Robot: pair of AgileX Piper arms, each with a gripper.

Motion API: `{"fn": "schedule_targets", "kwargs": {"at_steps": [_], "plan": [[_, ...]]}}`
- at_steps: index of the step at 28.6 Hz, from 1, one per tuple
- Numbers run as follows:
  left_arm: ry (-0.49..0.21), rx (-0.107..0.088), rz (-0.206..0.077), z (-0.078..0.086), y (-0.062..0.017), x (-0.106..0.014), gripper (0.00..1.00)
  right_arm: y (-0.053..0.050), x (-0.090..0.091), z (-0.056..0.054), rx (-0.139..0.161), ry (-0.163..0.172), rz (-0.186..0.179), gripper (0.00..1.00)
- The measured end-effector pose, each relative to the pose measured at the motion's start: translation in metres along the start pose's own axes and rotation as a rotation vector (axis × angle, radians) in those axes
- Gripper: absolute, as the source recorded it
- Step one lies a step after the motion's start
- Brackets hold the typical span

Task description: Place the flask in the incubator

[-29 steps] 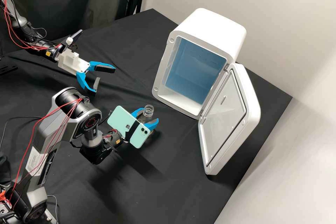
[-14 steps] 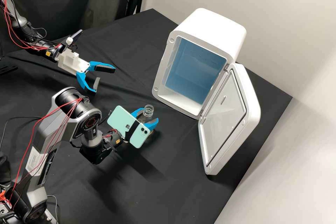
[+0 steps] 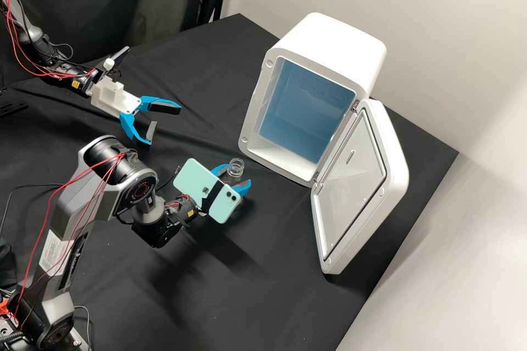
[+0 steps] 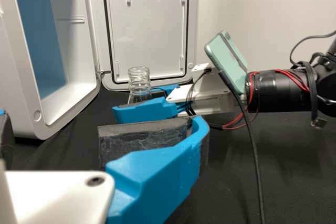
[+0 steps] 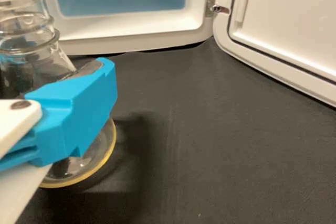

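Observation:
A clear glass flask point(image 3: 236, 166) stands upright between the blue fingers of my right gripper point(image 3: 235, 177), which is shut on its lower body, just in front of the incubator's opening. In the right wrist view the flask point(image 5: 26, 40) is close up, with one finger point(image 5: 73, 108) across it and a shadow beneath its base. The white incubator point(image 3: 329, 44) has a blue interior, and its door point(image 3: 384, 148) is swung wide to the right. My left gripper point(image 3: 163, 122) hangs open and holds nothing, farther back and left. From the left wrist view the flask point(image 4: 139, 81) stands before the door.
A mint-green phone point(image 3: 208, 191) is strapped on top of the right wrist. Red cables run along both arms. The black cloth ends at the bench edge point(image 3: 395, 263) right of the door, and a pale wall stands behind the incubator.
My right gripper has shifted a little up and toward the incubator with the flask in it. The left arm has stayed where it was.

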Motion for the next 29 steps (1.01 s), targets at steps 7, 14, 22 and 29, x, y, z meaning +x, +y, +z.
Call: {"fn": "schedule_targets", "kwargs": {"at_steps": [7,14,22,29], "plan": [[-0.001,0.002,0.005,0.001,0.0016,-0.001,1.0,0.01,0.016,-0.006,0.01,-0.001,0.029,0.0],[-0.003,0.006,0.013,0.001,0.0041,-0.001,1.0,0.021,0.031,-0.003,0.028,-0.024,0.066,0.0],[-0.005,0.007,0.015,0.002,0.0045,-0.001,1.0,0.037,0.044,-0.002,0.048,-0.04,0.114,0.0],[-0.005,0.007,0.015,0.002,0.0045,-0.001,1.0,0.045,0.052,-0.008,0.052,-0.031,0.126,0.0]]}}
